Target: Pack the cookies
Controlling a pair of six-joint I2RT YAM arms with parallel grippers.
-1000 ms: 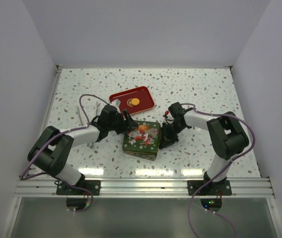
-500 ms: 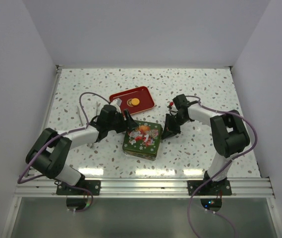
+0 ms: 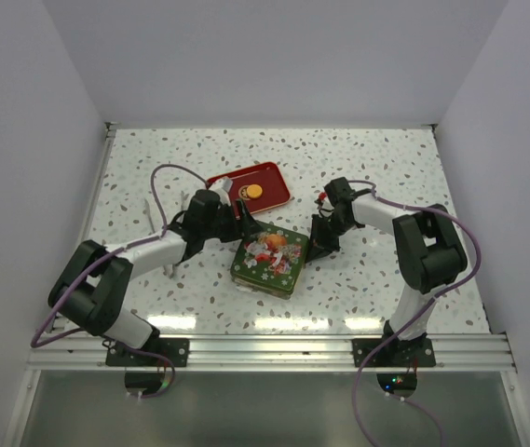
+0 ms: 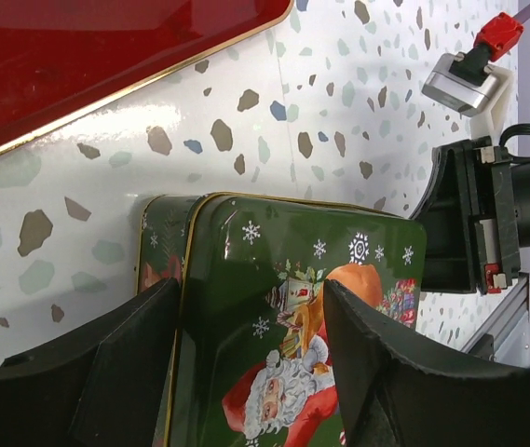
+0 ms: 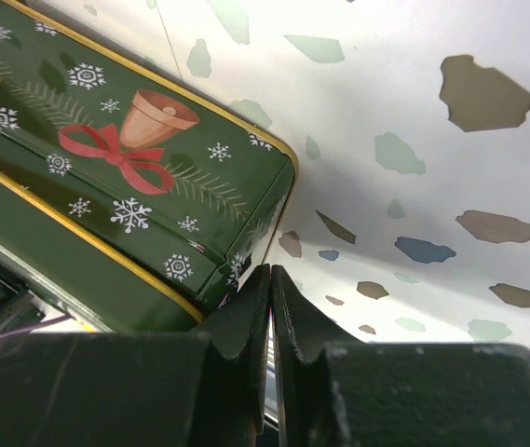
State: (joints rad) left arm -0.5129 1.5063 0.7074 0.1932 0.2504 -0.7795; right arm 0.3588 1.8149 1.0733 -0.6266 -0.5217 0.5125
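**Lidded tin between two claws, one cookie out on the tray**

A green tin (image 3: 266, 263) sits on the speckled table (image 3: 367, 158) with its lid on. The lid is printed with a Santa among white snowflakes. The side wall carries a gold bell tied with a red bow, and more snowflakes.

The only cookie (image 3: 254, 192) I can see is round and orange. It lies on the red tray (image 3: 232, 179), beyond the tin. It is near the left claw (image 3: 242, 225) but apart from it, and well apart from the right claw (image 3: 313, 250).

The left claw stands with its jaws spread and holds nothing, at the tin's far left edge. Whether it touches the lid I cannot tell. The right claw is pinched closed on nothing, its tip just beside the tin's right corner.

The lid hides the tin's inside, and the left wrist view cuts off most of the tray.
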